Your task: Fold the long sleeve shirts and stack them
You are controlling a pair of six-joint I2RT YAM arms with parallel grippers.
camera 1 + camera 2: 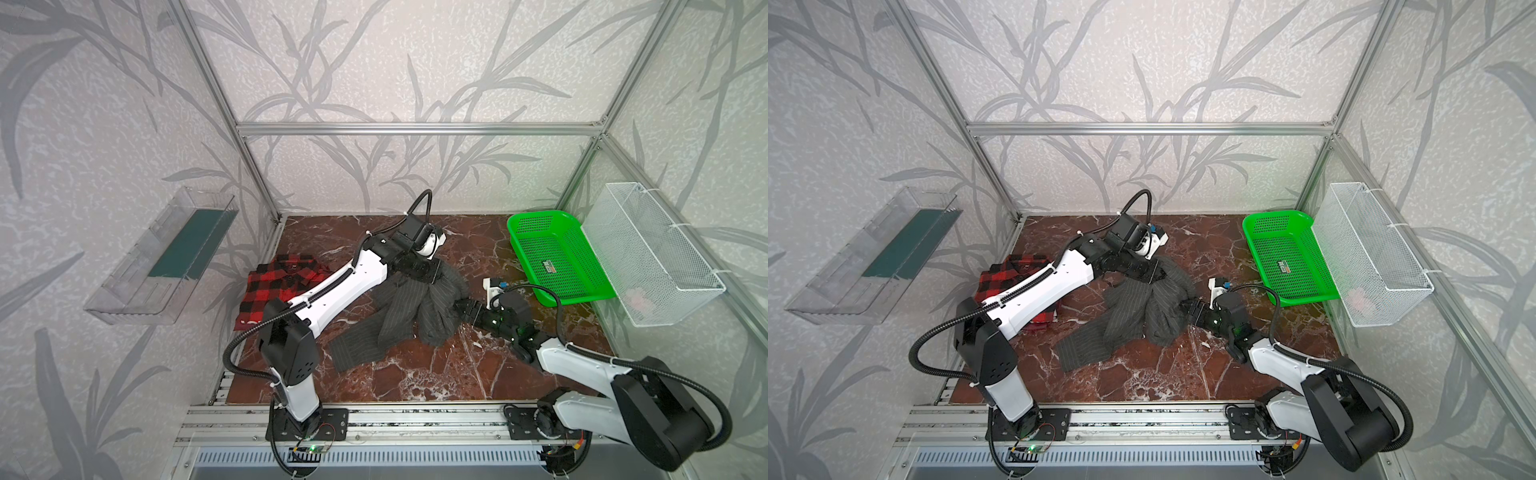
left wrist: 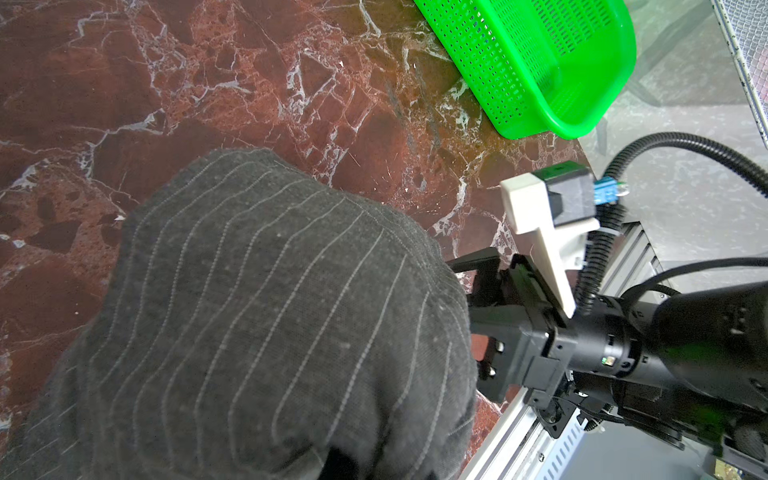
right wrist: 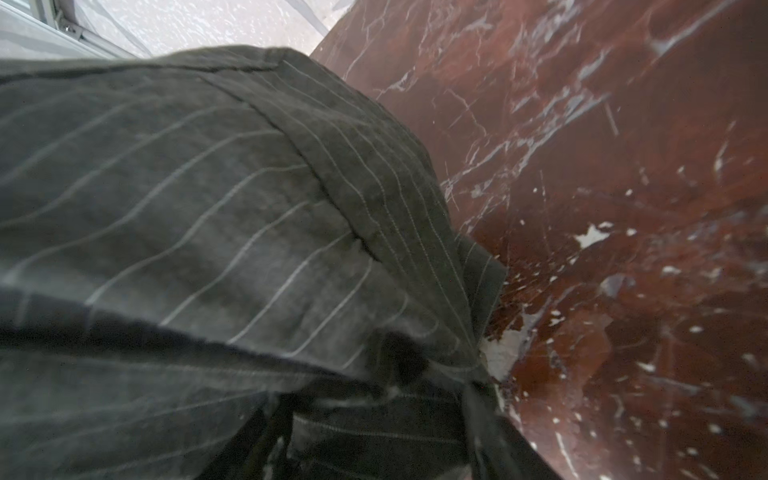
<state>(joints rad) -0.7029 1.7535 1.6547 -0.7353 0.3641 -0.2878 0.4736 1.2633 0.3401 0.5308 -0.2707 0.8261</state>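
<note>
The red-and-black plaid shirt (image 1: 274,286) (image 1: 1005,278) lies folded at the table's left, partly under my left arm. The charcoal pinstripe shirt (image 1: 399,316) (image 1: 1133,311) is crumpled in the middle, one sleeve trailing toward the front. My left gripper (image 1: 432,276) (image 1: 1156,274) is shut on its far edge and lifts it. In the left wrist view the cloth (image 2: 270,311) drapes over the jaws and hides them. My right gripper (image 1: 459,309) (image 1: 1190,309) (image 2: 478,291) pokes into the shirt's right edge. In the right wrist view cloth (image 3: 187,228) bunches between its parted jaws, and I cannot tell whether they pinch it.
A green plastic basket (image 1: 540,216) (image 1: 1279,216) (image 2: 582,124) stands at the back right of the dark red marble table (image 1: 415,374). A white wire basket (image 1: 652,253) hangs on the right wall, a clear bin (image 1: 162,257) on the left wall.
</note>
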